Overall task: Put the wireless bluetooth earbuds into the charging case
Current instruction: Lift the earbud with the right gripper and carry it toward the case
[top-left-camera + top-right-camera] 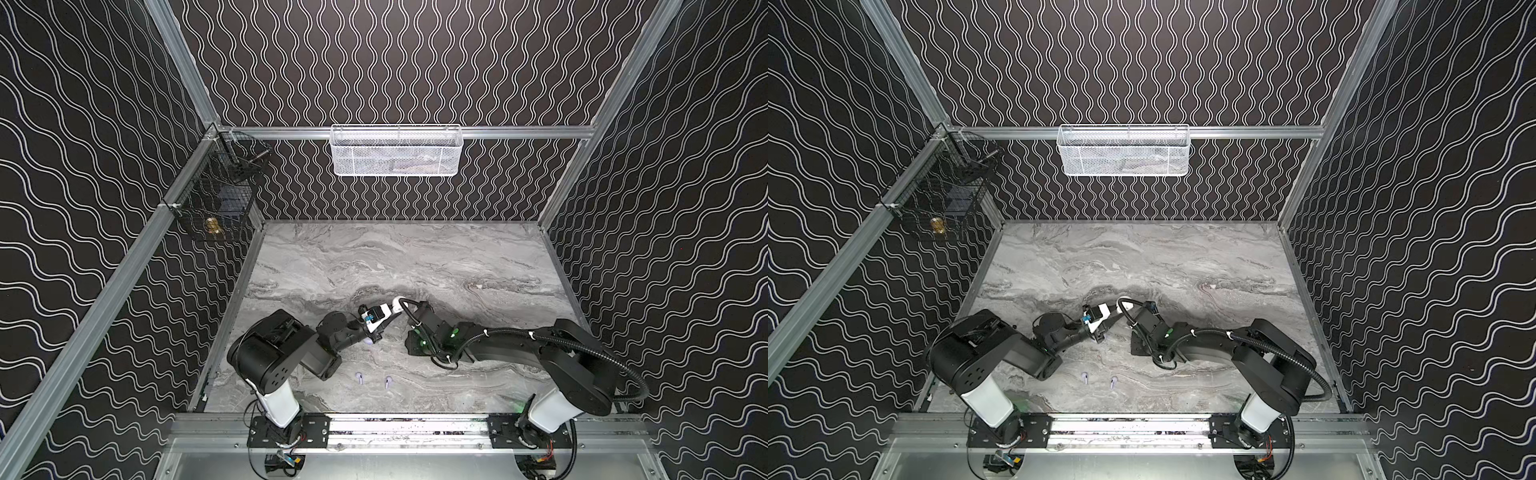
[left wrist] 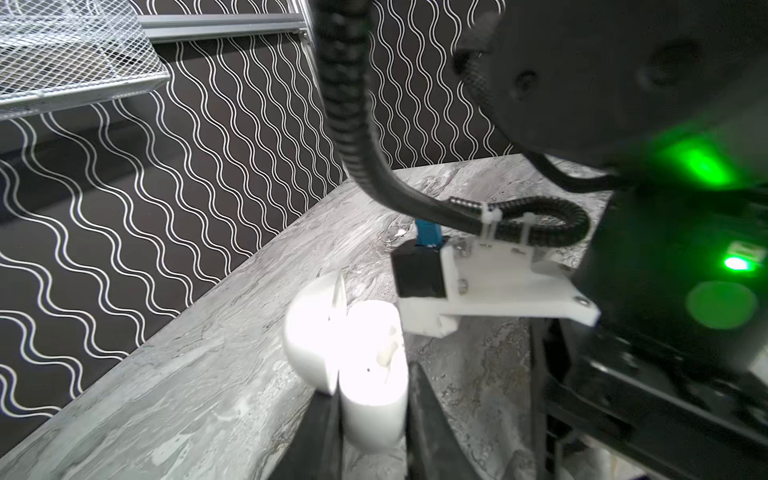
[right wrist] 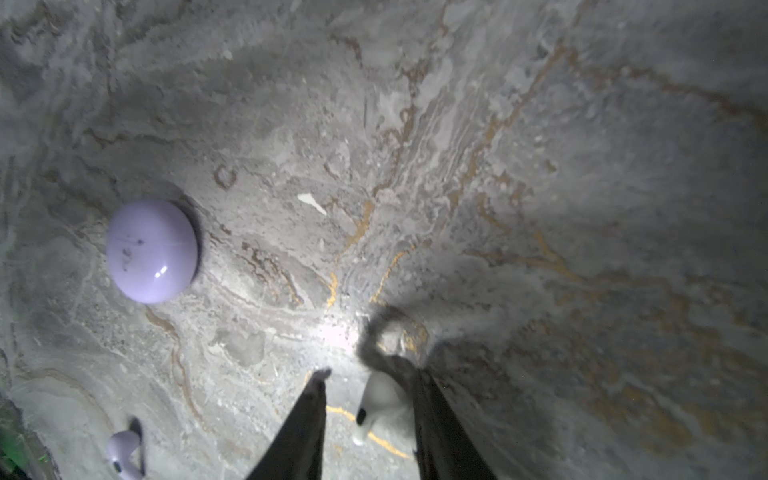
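Observation:
My left gripper is shut on the base of a white charging case, whose lid stands open; a white earbud shows in its top. In a top view this case sits mid-table, just beyond the right wrist. My right gripper points down at the table with its jaws apart. Another white earbud lies against one finger, with a gap to the other finger. A shut lavender case rests on the table nearby. Two lavender earbuds lie nearer the front edge.
The marble table is walled in by patterned panels. A white mesh basket hangs on the back rail and a black wire basket on the left rail. The right arm's cable and wrist hang close over the white case.

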Controlling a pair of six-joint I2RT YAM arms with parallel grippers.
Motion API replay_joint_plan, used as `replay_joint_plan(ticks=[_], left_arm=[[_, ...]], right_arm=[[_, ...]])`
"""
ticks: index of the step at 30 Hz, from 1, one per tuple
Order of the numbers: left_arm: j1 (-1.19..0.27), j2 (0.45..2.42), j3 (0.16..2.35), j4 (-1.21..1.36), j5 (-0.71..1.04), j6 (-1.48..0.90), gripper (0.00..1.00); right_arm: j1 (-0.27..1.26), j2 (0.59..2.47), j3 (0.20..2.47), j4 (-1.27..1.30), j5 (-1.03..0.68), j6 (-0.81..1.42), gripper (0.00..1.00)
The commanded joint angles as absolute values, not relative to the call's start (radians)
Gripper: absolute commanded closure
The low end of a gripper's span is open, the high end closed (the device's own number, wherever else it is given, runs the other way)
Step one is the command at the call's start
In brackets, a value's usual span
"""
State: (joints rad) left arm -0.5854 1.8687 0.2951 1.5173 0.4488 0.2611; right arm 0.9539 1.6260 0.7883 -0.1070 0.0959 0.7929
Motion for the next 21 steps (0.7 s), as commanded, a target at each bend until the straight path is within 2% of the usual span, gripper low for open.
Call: replay_joint_plan(ticks=[1, 21], left_arm=[[-0.582, 1.872, 0.300, 1.551, 0.433, 0.242, 0.82], [-0.578, 1.872, 0.301, 1.551, 0.434, 0.239, 0.82]], right_arm=[[0.963, 1.634, 0.792, -0.119, 0.115, 0.816, 0.63], [0.966, 1.645, 0.798, -0.146, 0.126, 0.821, 0.68]])
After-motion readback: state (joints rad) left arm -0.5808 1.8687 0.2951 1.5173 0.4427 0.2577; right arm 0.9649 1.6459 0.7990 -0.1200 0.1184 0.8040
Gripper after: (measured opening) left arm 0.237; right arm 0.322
